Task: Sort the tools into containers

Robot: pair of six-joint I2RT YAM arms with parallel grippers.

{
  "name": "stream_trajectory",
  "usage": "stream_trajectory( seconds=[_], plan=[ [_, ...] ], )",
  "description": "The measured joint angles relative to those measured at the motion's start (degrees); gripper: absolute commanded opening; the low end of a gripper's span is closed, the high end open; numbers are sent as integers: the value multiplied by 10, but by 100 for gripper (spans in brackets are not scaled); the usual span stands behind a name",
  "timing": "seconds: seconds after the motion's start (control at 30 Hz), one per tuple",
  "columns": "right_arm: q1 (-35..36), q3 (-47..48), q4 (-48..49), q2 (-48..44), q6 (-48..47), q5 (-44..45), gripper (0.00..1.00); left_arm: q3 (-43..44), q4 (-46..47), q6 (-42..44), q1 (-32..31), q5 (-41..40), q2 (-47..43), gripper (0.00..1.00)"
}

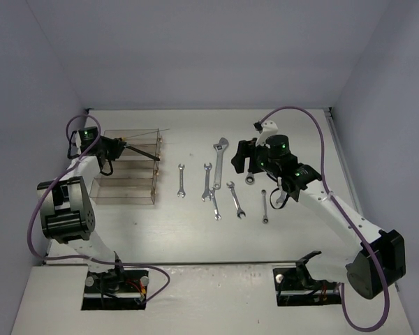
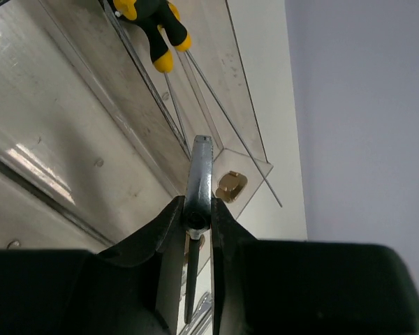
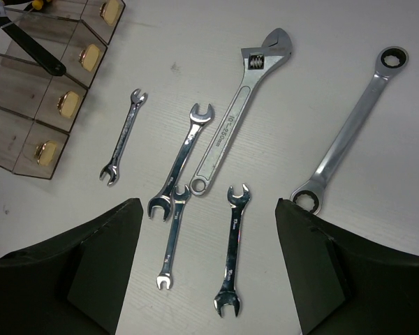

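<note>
the sort looks barely begun: two yellow-black-handled rods (image 2: 153, 24) lie in the compartment at the 12 o'clock end of the containers (image 1: 126, 184), their thin shafts poking past its wall, and the other three compartments look bare. the left gripper (image 2: 197, 222) is clenched on the black-handled tool (image 1: 143, 153) and holds it above the row; which compartment it is over i cannot tell. by my count seven loose wrenches (image 3: 181, 160) lie at 3 o'clock of the bins. the right gripper (image 3: 208, 237) hangs released over them, jaws wide. the middle three crowd together at their ends, so a clean pick there looks tight. bare table (image 1: 195, 237) lies between bins and wrenches and at 6 o'clock, while the enclosure walls (image 1: 195, 56) sit close behind.
</note>
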Motion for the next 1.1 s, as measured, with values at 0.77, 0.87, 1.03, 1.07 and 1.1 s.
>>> stream_trajectory(
  seconds=[0.77,0.87,1.03,1.07,1.1],
  plan=[
    [-29,0,-9,1,-2,2,79,-52,24,-108,2,-78,11,38],
    [-30,0,-10,4,-2,9,79,-53,26,-107,5,-76,11,53],
    [-39,1,-16,20,8,40,79,-50,30,-102,7,-73,-6,71],
    [-45,3,-17,26,14,49,79,-49,23,-98,7,-73,-13,72],
    [-52,6,-20,34,20,56,80,-48,13,-93,7,-73,-19,72]
  ],
)
